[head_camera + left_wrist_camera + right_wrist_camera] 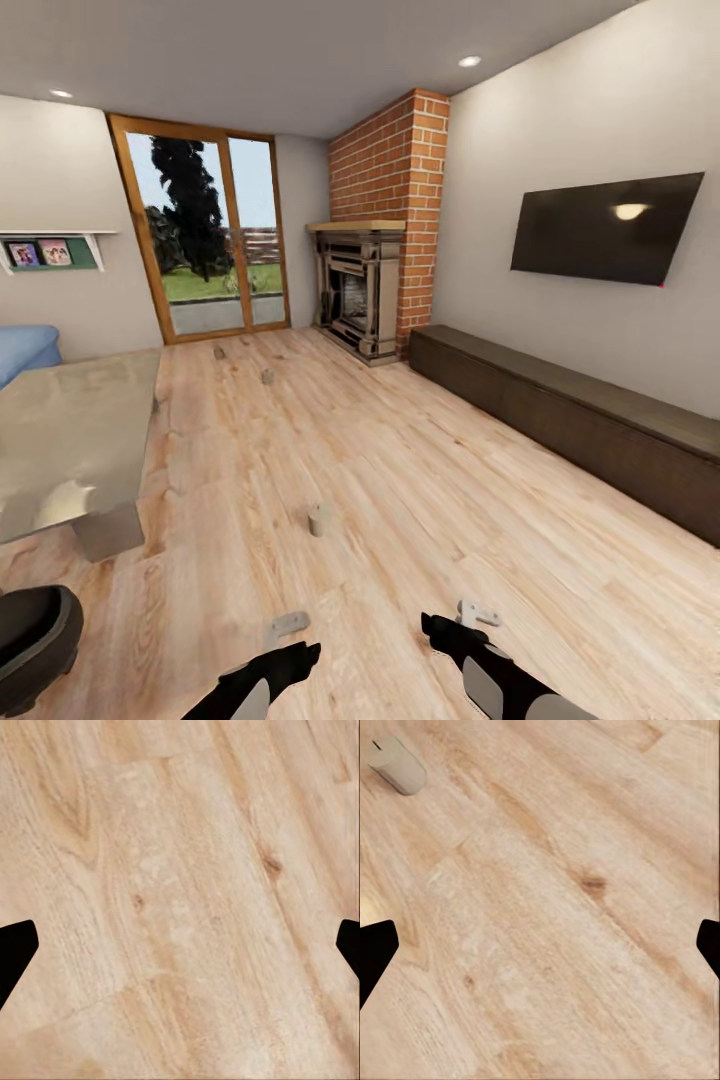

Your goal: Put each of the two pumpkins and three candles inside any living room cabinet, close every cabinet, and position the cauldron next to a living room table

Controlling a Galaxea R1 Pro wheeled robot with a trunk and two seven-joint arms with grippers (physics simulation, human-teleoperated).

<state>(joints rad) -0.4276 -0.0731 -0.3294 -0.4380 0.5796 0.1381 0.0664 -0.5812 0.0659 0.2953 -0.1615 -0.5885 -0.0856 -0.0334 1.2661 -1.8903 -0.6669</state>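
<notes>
- Grippers: left gripper (290, 640) and right gripper (470, 612) hung low over bare floor (420, 480), jaws spread wide, holding nothing.
- Candle (318, 519) stood upright ahead of both, between them, apart from either.
- Candle looked light, rigid and smooth, likely easy to topple; pinching its round sides at mid-height seemed safest.
- Cabinet (560, 410) lay well right of the right gripper; cauldron (35, 635) sat left of the left one, near the table (70, 440).
</notes>
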